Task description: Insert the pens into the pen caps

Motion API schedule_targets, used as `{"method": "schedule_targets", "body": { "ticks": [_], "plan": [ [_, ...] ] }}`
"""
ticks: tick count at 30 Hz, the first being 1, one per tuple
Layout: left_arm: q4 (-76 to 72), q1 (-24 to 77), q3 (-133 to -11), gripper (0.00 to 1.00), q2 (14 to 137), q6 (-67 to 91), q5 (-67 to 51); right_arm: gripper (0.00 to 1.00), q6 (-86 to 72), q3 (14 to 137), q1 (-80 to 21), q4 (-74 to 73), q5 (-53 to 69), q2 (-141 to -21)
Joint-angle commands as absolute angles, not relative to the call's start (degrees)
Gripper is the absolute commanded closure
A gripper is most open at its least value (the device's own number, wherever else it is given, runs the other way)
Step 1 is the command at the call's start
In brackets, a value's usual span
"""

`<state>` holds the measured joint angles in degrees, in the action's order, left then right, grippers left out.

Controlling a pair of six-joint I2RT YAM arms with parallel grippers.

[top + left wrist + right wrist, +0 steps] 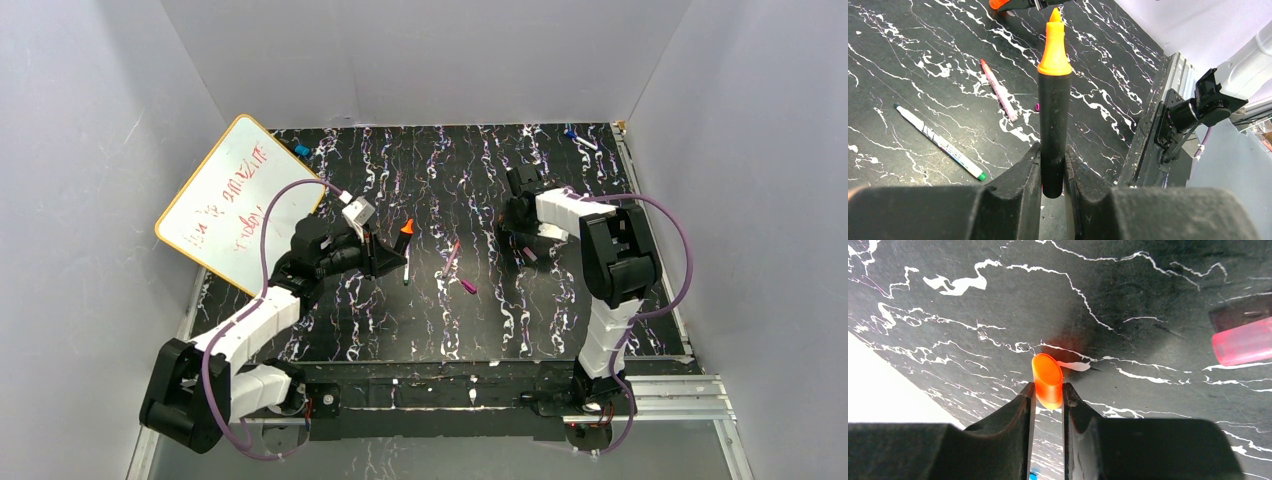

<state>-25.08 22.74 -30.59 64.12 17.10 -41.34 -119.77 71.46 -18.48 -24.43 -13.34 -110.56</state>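
Note:
My left gripper [383,252] [1053,156] is shut on the rear end of the thick black pen [1054,115], held above the table with its orange tip [406,228] pointing away. My right gripper [520,225] [1048,392] is shut on the orange cap [1045,372], just above the table; the cap also shows at the top of the left wrist view [998,4]. The thin pink pen [450,257] [998,90] and the whitish green-tipped pen [406,268] [940,142] lie between the arms. A magenta cap [469,287] lies near the pink pen. A pink cap-like piece [1243,340] lies right of my right gripper.
A whiteboard [240,200] with red writing leans at the back left. Blue-capped markers lie at the back left [302,150] and the back right [575,135]. White walls close three sides. A metal rail [660,395] runs along the table's near edge.

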Motion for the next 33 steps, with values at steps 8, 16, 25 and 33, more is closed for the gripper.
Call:
{"method": "schedule_targets", "body": {
  "ticks": [8, 16, 25, 33],
  "plan": [
    [-24.03, 23.09, -31.64, 1.0, 64.07, 15.58, -41.59, 0.99, -128.76, 68.68, -18.28, -27.85, -14.15, -108.23],
    [-24.09, 23.07, -31.98, 1.0, 64.92, 15.38, -41.58, 0.99, -117.77, 70.52, -18.43, -29.01, -15.03, -99.65],
    [-24.23, 23.07, -32.0, 1.0, 65.22, 15.5, -41.55, 0.99, -110.46, 70.59, -18.49, -30.29, -10.58, -95.51],
    [-26.1, 23.05, -32.34, 1.0, 67.32, 17.14, -42.05, 0.99, -83.39, 65.67, -19.45, -21.47, -7.31, -95.14]
  ]
}}
